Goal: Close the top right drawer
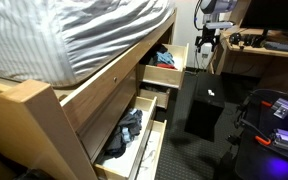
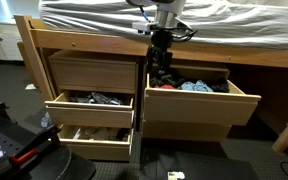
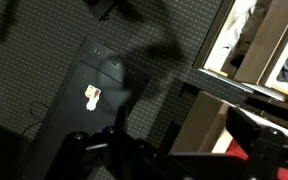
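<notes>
The gripper holds its fingers wide apart, empty, just above the drawer. Their tips look dark, blurry.

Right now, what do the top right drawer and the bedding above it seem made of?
The drawer: light wood or wood-look laminate, judging by its pale tan, smooth matte front. The bedding: soft cloth, probably woven, with grey-and-white stripes and rumpled folds.

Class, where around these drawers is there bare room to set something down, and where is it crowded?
Free: the floor in front of the left drawers, and the strip between the drawers and the black box. Crowded: the top right drawer, full of clothes under the gripper; left drawers too.
</notes>
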Controlling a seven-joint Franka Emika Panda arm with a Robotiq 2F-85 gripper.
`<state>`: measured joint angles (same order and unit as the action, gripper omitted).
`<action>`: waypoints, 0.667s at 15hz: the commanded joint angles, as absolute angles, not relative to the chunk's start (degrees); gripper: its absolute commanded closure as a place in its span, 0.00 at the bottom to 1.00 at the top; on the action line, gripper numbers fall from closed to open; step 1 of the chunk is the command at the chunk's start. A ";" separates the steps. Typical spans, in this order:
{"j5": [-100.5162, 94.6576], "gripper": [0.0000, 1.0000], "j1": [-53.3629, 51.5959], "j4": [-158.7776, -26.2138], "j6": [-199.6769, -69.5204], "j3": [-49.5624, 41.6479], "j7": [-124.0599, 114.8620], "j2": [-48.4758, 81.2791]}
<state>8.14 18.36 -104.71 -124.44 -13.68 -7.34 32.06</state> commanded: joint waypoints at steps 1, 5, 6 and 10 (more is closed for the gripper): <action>7.96 0.00 18.49 -102.54 -123.21 -13.54 -7.37 33.99; 11.11 0.00 16.47 -102.84 -129.54 -12.32 -11.50 36.45; 10.73 0.00 14.88 -101.11 -132.33 -12.74 -15.88 39.78; 8.40 0.00 8.84 -94.88 -137.16 -14.96 -30.22 51.29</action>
